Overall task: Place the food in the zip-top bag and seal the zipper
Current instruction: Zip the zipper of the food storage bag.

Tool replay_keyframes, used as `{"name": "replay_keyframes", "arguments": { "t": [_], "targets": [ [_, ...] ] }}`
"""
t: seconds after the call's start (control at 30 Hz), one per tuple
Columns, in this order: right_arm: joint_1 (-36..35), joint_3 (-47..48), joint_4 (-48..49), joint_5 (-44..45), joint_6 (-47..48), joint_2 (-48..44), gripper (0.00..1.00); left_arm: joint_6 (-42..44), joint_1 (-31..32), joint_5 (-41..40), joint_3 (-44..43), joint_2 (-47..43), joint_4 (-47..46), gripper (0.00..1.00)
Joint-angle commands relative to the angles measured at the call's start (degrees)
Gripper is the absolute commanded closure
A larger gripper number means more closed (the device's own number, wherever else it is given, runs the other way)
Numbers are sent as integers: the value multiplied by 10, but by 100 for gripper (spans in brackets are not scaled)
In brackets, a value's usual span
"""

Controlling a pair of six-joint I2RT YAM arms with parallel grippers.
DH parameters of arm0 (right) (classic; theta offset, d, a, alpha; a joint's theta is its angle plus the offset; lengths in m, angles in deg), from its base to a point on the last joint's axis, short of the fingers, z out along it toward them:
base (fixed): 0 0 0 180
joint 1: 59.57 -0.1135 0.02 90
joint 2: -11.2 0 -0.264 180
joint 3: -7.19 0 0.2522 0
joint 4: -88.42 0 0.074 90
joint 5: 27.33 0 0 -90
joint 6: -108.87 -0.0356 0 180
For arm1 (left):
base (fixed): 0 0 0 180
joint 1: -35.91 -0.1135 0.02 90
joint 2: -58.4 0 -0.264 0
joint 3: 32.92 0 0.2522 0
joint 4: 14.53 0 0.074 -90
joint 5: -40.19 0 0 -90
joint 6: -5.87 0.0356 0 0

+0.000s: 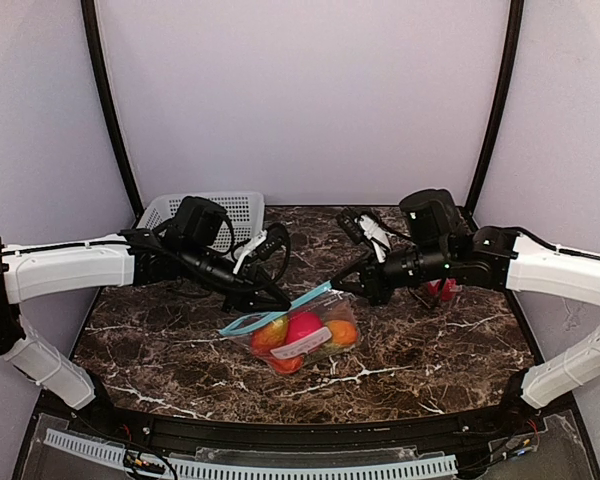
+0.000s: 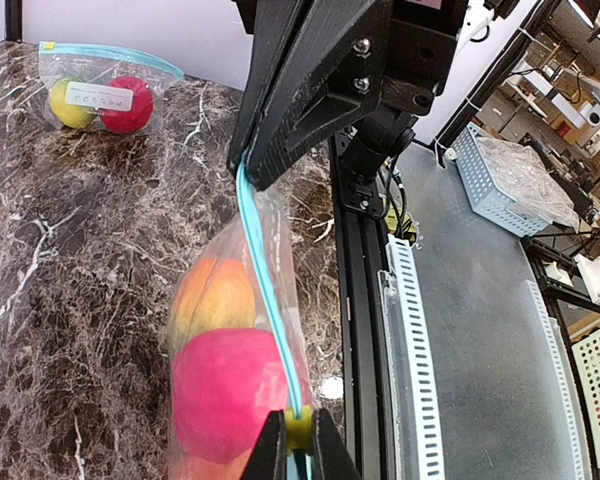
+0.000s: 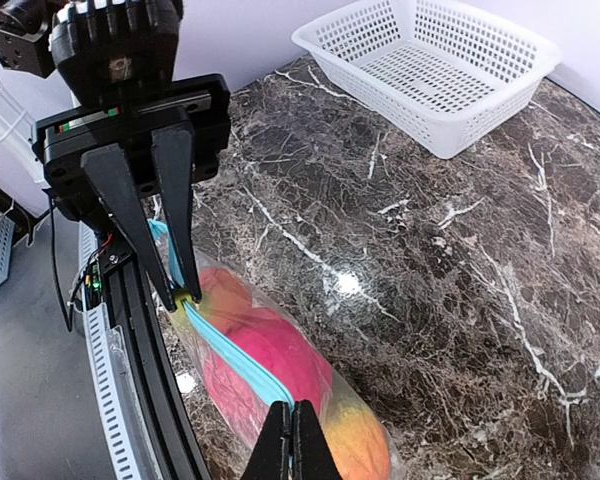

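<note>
A clear zip-top bag (image 1: 298,338) lies mid-table with the food inside: a pink-red fruit (image 1: 303,326) and orange fruits (image 1: 341,333). Its teal zipper (image 1: 310,297) is held taut above them. My left gripper (image 1: 283,300) is shut on the yellow-green slider (image 2: 299,430), as the left wrist view (image 2: 299,452) shows. My right gripper (image 1: 338,287) is shut on the zipper's right end, seen in the right wrist view (image 3: 291,448). In the top view the zipper past the slider, at the bag's left end (image 1: 242,322), forms an open loop.
A white mesh basket (image 1: 242,208) stands at the back left. A second zip-top bag (image 2: 100,90) with a yellow and a red fruit lies on the right, partly hidden behind my right arm (image 1: 441,290). The table's front rail (image 2: 365,300) runs close beside the bag.
</note>
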Motion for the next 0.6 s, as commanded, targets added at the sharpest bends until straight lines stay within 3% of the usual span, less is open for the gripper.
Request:
{"name": "replay_keyframes", "arguments": {
  "t": [0.0,0.57],
  "targets": [
    [24,-5,0,40,-17,-6,100,18,-7,7,15,-5,52,99],
    [59,-8,-15,43,-36,1,100,31,-12,2,17,-4,77,99]
  ]
}}
